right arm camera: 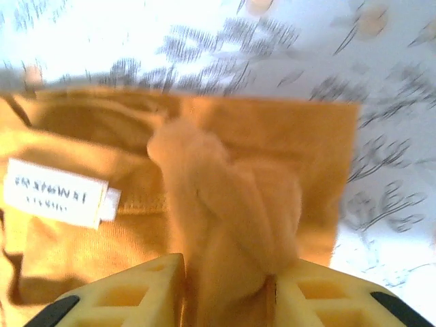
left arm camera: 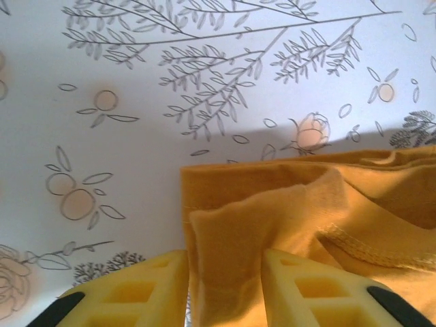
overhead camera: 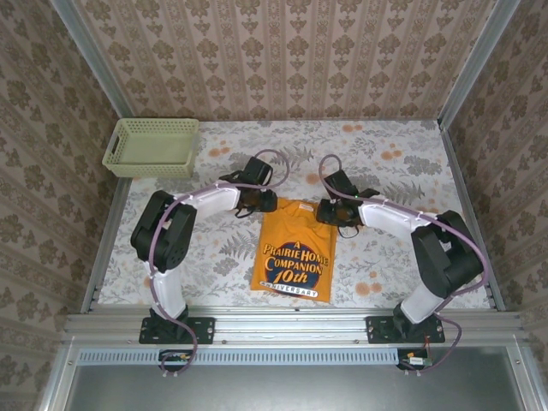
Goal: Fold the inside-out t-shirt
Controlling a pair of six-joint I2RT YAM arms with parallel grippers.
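The inside-out t-shirt (overhead camera: 291,257) lies folded into a narrow orange-yellow strip at the table's middle, its dark blue and white lettering facing up. My left gripper (overhead camera: 257,199) is at its far left corner. In the left wrist view a pinch of orange cloth (left arm camera: 228,231) fills the gap of the left gripper (left arm camera: 225,266), which is open around it. My right gripper (overhead camera: 330,211) is at the far right corner. A bunched wad of the shirt (right arm camera: 228,197) stands up between the fingers of the right gripper (right arm camera: 228,272), shut on it. A white neck label (right arm camera: 58,193) shows to the left.
A pale green mesh basket (overhead camera: 151,146) sits at the table's far left corner. The flower-printed tablecloth (overhead camera: 394,163) is bare around the shirt. Patterned walls close in the back and both sides, and a metal rail (overhead camera: 291,325) runs along the near edge.
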